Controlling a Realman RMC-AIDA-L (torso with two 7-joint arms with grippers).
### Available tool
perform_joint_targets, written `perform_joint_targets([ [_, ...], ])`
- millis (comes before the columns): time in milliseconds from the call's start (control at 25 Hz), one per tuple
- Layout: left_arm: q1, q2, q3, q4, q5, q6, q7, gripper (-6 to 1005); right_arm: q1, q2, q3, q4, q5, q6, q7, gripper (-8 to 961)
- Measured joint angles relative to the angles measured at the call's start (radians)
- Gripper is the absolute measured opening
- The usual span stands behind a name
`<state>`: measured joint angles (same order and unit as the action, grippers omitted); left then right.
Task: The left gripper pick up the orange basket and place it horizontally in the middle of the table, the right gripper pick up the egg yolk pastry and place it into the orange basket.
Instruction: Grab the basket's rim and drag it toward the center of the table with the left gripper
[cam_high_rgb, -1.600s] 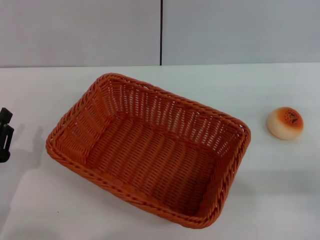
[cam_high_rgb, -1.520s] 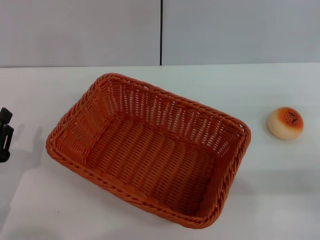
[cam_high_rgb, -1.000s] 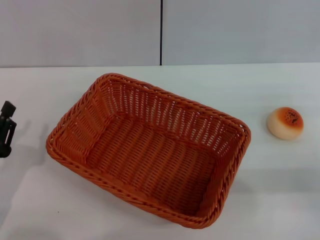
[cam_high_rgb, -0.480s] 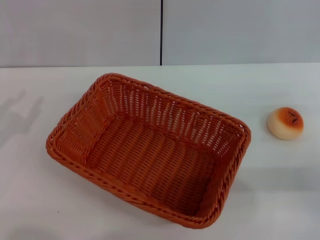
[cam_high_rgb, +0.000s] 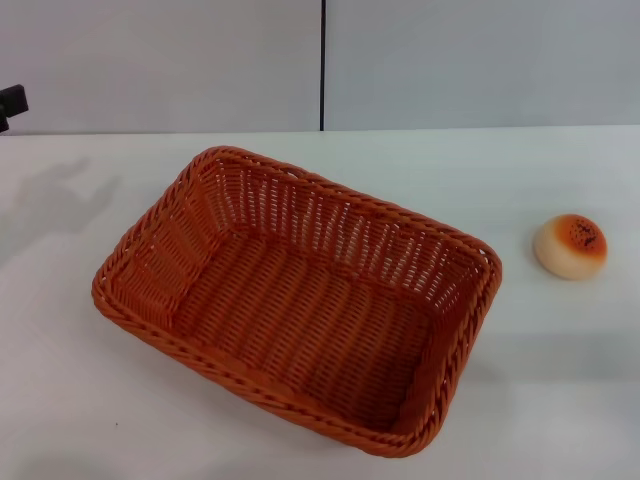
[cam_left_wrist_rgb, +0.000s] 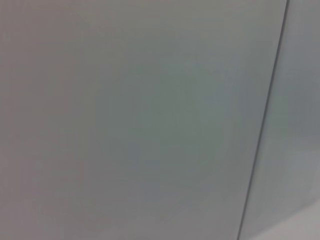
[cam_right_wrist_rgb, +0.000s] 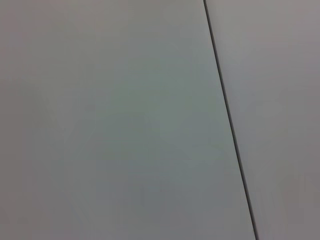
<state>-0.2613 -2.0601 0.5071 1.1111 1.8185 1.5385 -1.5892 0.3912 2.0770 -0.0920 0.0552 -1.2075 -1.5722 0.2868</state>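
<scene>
The orange basket (cam_high_rgb: 300, 295) sits on the white table (cam_high_rgb: 560, 380) in the head view, turned at an angle, with nothing inside it. The egg yolk pastry (cam_high_rgb: 570, 245) lies on the table to the basket's right, well apart from it. Only a small black tip of my left gripper (cam_high_rgb: 10, 103) shows at the far left edge, raised in front of the back wall and away from the basket. My right gripper is out of view. Both wrist views hold only grey wall with a dark seam.
A grey back wall (cam_high_rgb: 450, 60) with a vertical dark seam (cam_high_rgb: 322, 65) runs behind the table. The left arm's shadow (cam_high_rgb: 50, 205) falls on the table left of the basket.
My left gripper rose at the left edge, left the view, and now shows higher up against the wall. Basket and pastry have not moved.
</scene>
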Motion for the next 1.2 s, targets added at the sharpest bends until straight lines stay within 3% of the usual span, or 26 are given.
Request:
perform_joint_targets([
  [40, -0.002, 0.0, 0.031, 0.088, 0.048, 0.0, -0.077, 531, 0.001, 0.0, 0.0, 0.0, 0.0, 0.0, 0.0, 500],
  [200, -0.002, 0.0, 0.031, 0.088, 0.048, 0.0, -0.077, 545, 0.002, 0.0, 0.0, -0.002, 0.0, 0.0, 0.0, 500],
  [240, -0.004, 0.0, 0.074, 0.192, 0.122, -0.002, -0.192, 549, 0.003, 0.0, 0.0, -0.003, 0.0, 0.0, 0.0, 500],
  [280, -0.004, 0.0, 0.074, 0.192, 0.122, -0.002, -0.192, 552, 0.003, 0.0, 0.0, -0.004, 0.0, 0.0, 0.0, 500],
  [320, -0.04, 0.003, 0.17, 0.403, 0.333, 0.053, -0.45, 556, 0.005, 0.0, 0.0, -0.005, 0.0, 0.0, -0.001, 500],
  [360, -0.055, 0.003, 0.186, 0.436, 0.383, 0.083, -0.5, 583, 0.006, 0.0, 0.0, -0.006, 0.0, 0.0, -0.002, 500],
  [600, -0.071, 0.003, 0.201, 0.454, 0.417, 0.105, -0.535, 721, 0.01, -0.001, 0.0, -0.011, 0.0, 0.001, 0.0, 500],
  [640, -0.137, -0.004, 0.312, 0.492, 0.597, 0.192, -0.655, 737, 0.01, -0.001, 0.0, -0.011, -0.001, 0.001, 0.0, 500],
  [680, -0.145, -0.007, 0.373, 0.501, 0.629, 0.192, -0.687, 752, 0.01, -0.001, -0.001, -0.011, -0.002, 0.001, 0.0, 500],
  [800, -0.145, -0.007, 0.373, 0.501, 0.629, 0.192, -0.687, 798, 0.011, -0.002, -0.001, -0.011, -0.003, 0.001, -0.003, 500],
  [840, -0.153, -0.008, 0.45, 0.505, 0.635, 0.178, -0.754, 813, 0.011, -0.002, -0.001, -0.011, -0.003, 0.001, -0.004, 501],
  [1120, -0.168, -0.01, 0.509, 0.498, 0.638, 0.175, -0.818, 805, 0.004, -0.001, 0.0, -0.012, 0.0, 0.003, 0.0, 501],
  [1160, -0.171, -0.011, 0.585, 0.491, 0.646, 0.143, -0.872, 804, 0.004, -0.001, 0.0, -0.012, 0.0, 0.003, 0.0, 501],
  [1200, -0.171, -0.011, 0.606, 0.488, 0.653, 0.13, -0.882, 803, 0.004, -0.001, 0.0, -0.012, 0.0, 0.003, 0.0, 501],
])
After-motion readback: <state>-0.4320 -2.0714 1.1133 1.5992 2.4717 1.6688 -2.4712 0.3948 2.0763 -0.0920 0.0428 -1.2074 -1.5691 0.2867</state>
